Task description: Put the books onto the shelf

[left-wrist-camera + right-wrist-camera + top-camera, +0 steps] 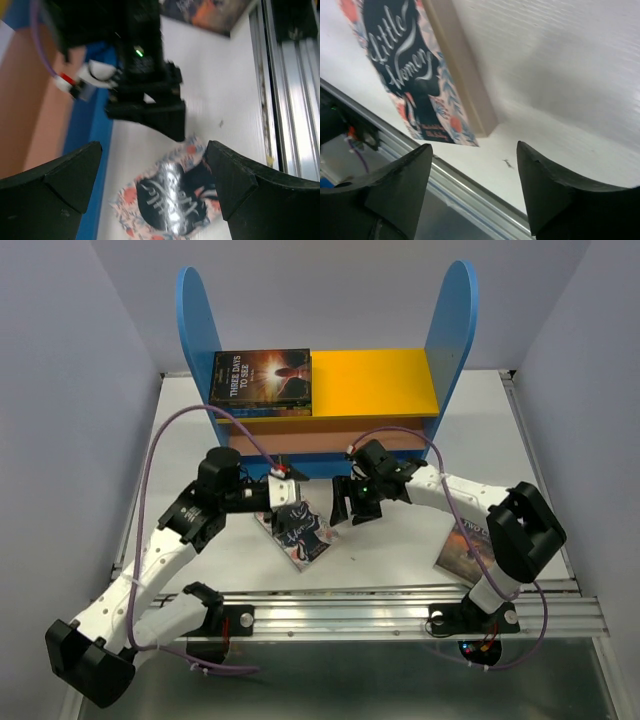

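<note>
On the bench (400,565) before the shelf (195,320) | Little Women (300,532) lies flat between the arms — unshelved | left jaws wide, empty; right jaws parted, empty | likely best: pinch one long edge squarely, lift level — land it on the yellow board (375,380).

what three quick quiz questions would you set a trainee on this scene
1. True or false: the Little Women book lies flat on the table.
2. Which book is on the yellow top board of the shelf? A) Three Days to See B) Little Women C) Animal Farm
3. Fill in: the right gripper has its jaws ____.
Key: 1 true; 2 A; 3 open
</note>
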Robot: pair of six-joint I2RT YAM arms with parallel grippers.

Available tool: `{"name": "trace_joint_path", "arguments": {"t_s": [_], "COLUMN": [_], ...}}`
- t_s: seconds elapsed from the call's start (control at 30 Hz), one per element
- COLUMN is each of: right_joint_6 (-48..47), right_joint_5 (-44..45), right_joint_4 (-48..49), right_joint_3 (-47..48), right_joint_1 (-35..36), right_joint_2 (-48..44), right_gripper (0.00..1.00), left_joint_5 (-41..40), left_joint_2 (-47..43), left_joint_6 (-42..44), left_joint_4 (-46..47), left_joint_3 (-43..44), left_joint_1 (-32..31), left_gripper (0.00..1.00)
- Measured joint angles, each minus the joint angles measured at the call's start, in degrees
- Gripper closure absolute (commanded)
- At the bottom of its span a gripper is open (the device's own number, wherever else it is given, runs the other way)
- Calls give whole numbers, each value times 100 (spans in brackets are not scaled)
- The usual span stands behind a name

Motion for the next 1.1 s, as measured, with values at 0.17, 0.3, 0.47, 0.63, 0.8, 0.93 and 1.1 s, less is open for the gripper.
{"name": "trace_joint_path", "arguments": {"t_s": [0.17, 0.3, 0.47, 0.63, 0.8, 0.93, 1.1], "right_joint_6": [-111, -149, -164, -160, -162, -160, -160], "right_joint_5": [190, 210, 120, -31, -221, -352, -511], "right_joint_4": [404, 1036, 1661, 2212, 2638, 2754, 2881], "right_joint_3": [-568, -1016, -1296, -1340, -1569, -1696, -1707], "right_joint_1": [0, -2, 0, 39, 57, 81, 138], "right_joint_2": [-308, -391, -426, -426, -557, -599, -599], "right_gripper": [12, 11, 10, 10, 10, 10, 10], "left_joint_5": [284, -496, -1996, -3381, -5095, -6262, -7283], "left_joint_2": [579, 1388, 1965, 2518, 1882, 608, -588], "left_joint_6": [-2041, -3877, -4900, -6017, -7324, -8561, -10681], "left_joint_4": [1766, 3104, 3926, 4256, 4232, 3394, 1338], "left_joint_3": [876, 1759, 2155, 2697, 1648, 39, -1191], "left_joint_1": [-13, -457, -1696, -2363, -2546, -2962, -3165], "left_gripper": [1, 1, 1, 1, 1, 1, 3]}}
